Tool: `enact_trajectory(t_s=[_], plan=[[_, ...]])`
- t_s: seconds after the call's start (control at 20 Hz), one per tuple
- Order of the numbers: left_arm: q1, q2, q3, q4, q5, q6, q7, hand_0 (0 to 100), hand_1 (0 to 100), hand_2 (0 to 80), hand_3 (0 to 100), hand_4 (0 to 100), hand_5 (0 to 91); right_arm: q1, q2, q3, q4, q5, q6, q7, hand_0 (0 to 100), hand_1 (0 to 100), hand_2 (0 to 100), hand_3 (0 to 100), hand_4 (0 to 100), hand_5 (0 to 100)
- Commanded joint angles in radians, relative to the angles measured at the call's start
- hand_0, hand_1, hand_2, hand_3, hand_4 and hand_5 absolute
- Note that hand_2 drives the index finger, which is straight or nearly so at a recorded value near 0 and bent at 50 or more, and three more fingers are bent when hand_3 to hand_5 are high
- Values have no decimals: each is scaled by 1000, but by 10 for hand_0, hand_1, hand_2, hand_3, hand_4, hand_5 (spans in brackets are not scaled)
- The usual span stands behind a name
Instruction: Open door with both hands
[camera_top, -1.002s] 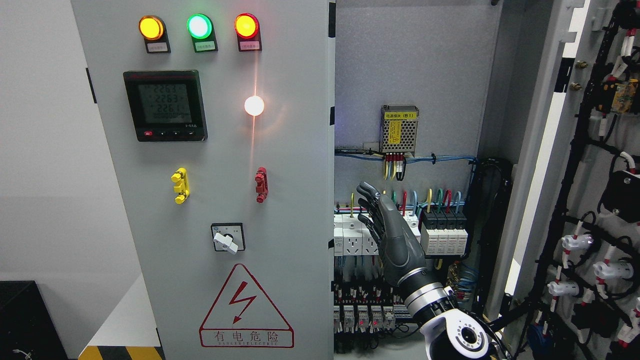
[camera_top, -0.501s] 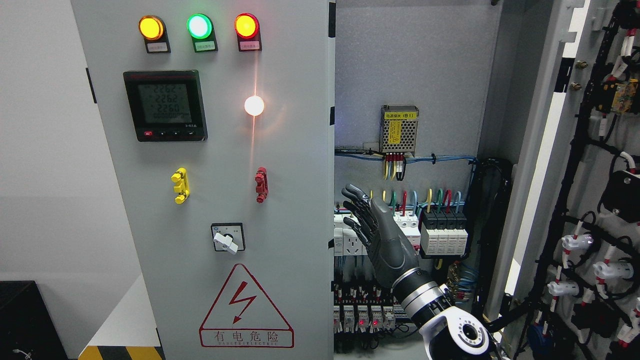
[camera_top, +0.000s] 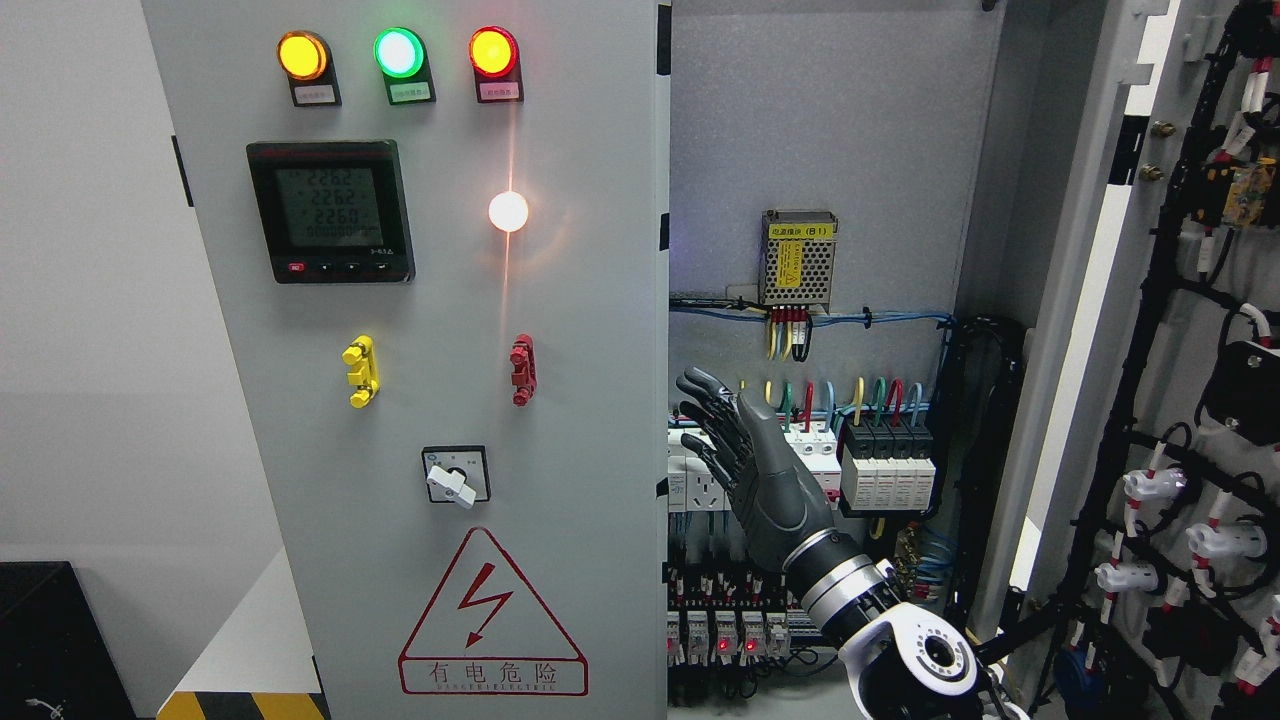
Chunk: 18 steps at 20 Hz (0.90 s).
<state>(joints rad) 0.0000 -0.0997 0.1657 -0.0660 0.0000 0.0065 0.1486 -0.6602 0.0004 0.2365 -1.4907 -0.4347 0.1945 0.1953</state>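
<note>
Reaching w/ fingers spread, right robot hand (camera_top: 745, 455) beside closed cabinet door (camera_top: 450, 400).

We are seeing a pale grey door (camera_top: 450, 400) carrying three glowing lamps — amber (camera_top: 302, 55), green (camera_top: 399, 52) and red (camera_top: 493, 51). A black meter (camera_top: 330, 211) is showing a grey-green screen. Below it a yellow handle (camera_top: 360, 371) and a red handle (camera_top: 522, 369) are standing out, and a red-outlined warning triangle (camera_top: 484, 600) is bearing a red lightning bolt. Our right hand (camera_top: 745, 455) is showing dark grey, its wrist silver, black and white. Inside the cabinet, wires (camera_top: 845, 395) are running yellow, green, red and blue — above white breakers (camera_top: 700, 480).
</note>
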Motion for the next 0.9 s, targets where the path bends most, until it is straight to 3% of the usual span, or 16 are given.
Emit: enact_trajectory(t_s=[0.0, 0.4, 0.85], plan=[[28, 0, 0, 0, -17, 0, 0, 0, 0, 0, 0, 0, 0, -22, 21, -3, 44, -55, 6, 1, 191, 0, 0, 0, 0, 0], [28, 0, 0, 0, -17, 0, 0, 0, 0, 0, 0, 0, 0, -38, 3, -8, 73, -58, 6, 4, 191, 0, 0, 0, 0, 0], [28, 0, 0, 0, -17, 0, 0, 0, 0, 0, 0, 0, 0, -39, 3, -25, 79, -56, 6, 93, 191, 0, 0, 0, 0, 0]])
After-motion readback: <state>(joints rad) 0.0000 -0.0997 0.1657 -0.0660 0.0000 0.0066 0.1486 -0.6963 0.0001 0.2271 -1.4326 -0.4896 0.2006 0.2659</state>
